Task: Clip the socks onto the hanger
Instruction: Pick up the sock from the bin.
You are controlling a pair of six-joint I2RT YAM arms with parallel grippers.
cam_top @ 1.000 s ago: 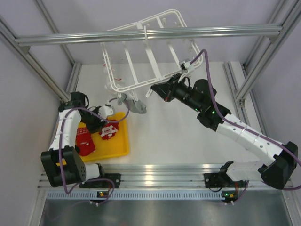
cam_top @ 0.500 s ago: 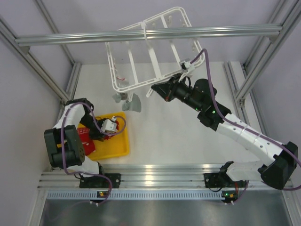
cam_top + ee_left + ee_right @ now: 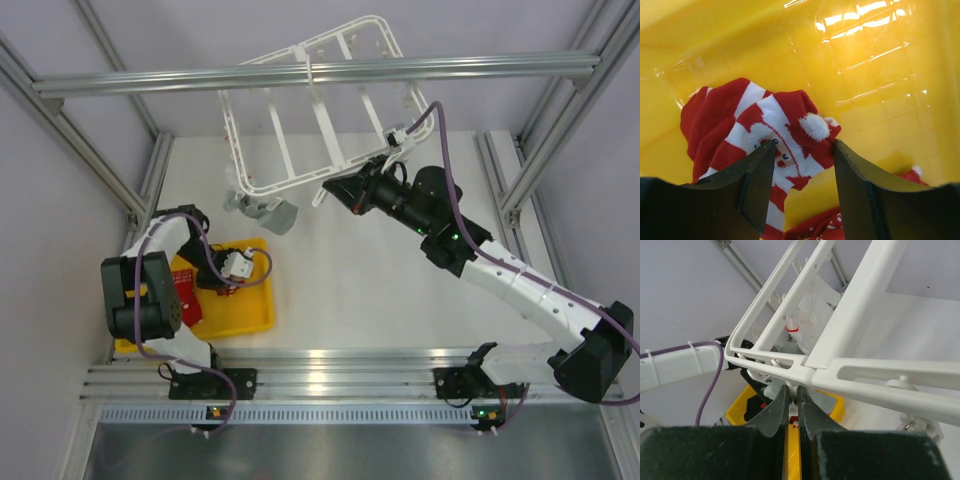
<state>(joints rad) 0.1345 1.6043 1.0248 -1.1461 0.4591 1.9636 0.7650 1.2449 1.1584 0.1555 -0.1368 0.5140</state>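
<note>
The hanger point(image 3: 300, 120) is a white frame held tilted above the table's back. My right gripper point(image 3: 333, 192) is shut on a small white tab at the hanger's near edge; the wrist view shows the jaws point(image 3: 793, 387) pinching it under the frame point(image 3: 855, 315). My left gripper point(image 3: 228, 268) is open, pointing down into the yellow tray point(image 3: 255, 320). Its fingertips point(image 3: 804, 145) straddle a red-and-white striped sock point(image 3: 775, 120) with a white pompom, without closing on it. A second red sock point(image 3: 185, 298) lies at the tray's left and shows low in the wrist view point(image 3: 827, 227).
Grey socks point(image 3: 262, 212) dangle from the hanger's lower left corner, just above the tray's far side. An aluminium rail point(image 3: 300, 75) crosses in front of the hanger. More rails run along both sides and the near edge.
My left arm has folded back and lowered its open gripper into the tray over the striped sock. The hanger swung a little and its dangling socks shifted. The right gripper kept its hold.
</note>
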